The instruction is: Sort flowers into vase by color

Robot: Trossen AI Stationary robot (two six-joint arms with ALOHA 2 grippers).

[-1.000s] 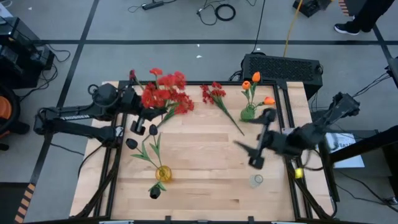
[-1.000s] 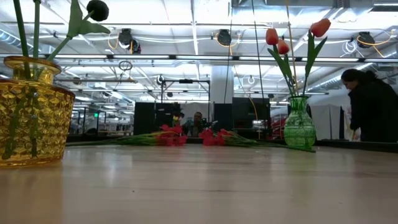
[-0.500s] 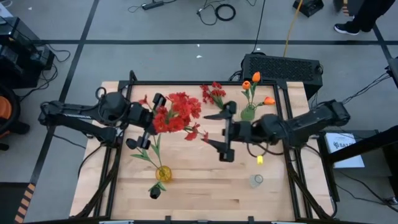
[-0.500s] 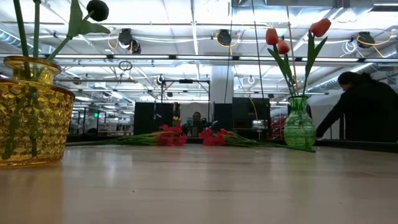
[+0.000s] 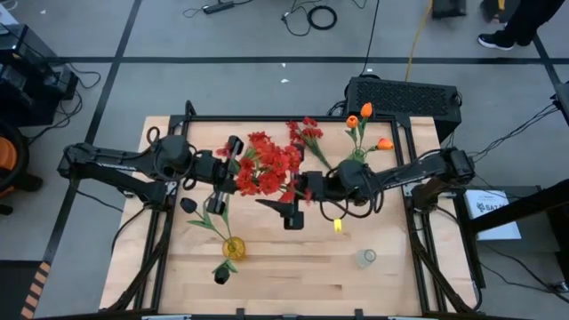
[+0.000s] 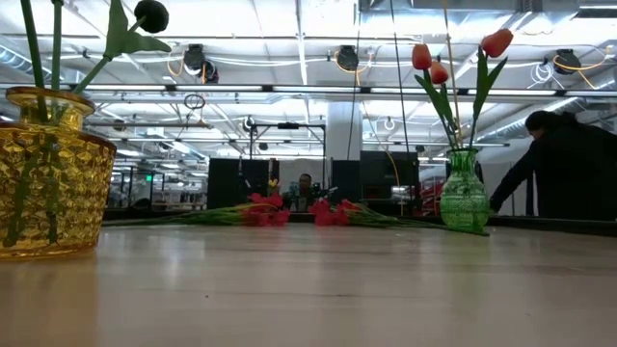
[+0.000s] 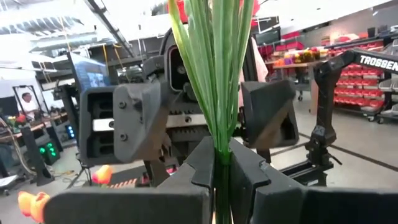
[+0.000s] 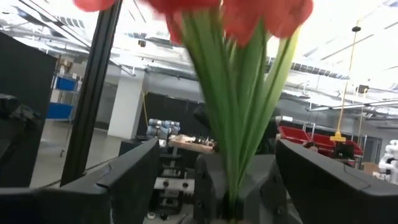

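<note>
Over the middle of the wooden bench the left claw is pressed together on the green stems of a bushy red flower bunch — held up in the air, blooms pointing toward the right arm. In the left wrist view those stems rise straight out from between the dark fingers, which pinch them at the base.

The right claw faces it from the other side, fingers spread wide on either side of the bunch and not closed on anything; in its own wrist view the red blooms and stems fill the gap between its two fingers.

A second, smaller bunch of red flowers lies flat near the far edge of the bench. The orange tulips stand in a green glass vase at the far right. The black tulips sit in a yellow glass vase near the front left. A small clear vase stands near the front right.

A person in dark clothing bends over beyond the bench.
</note>
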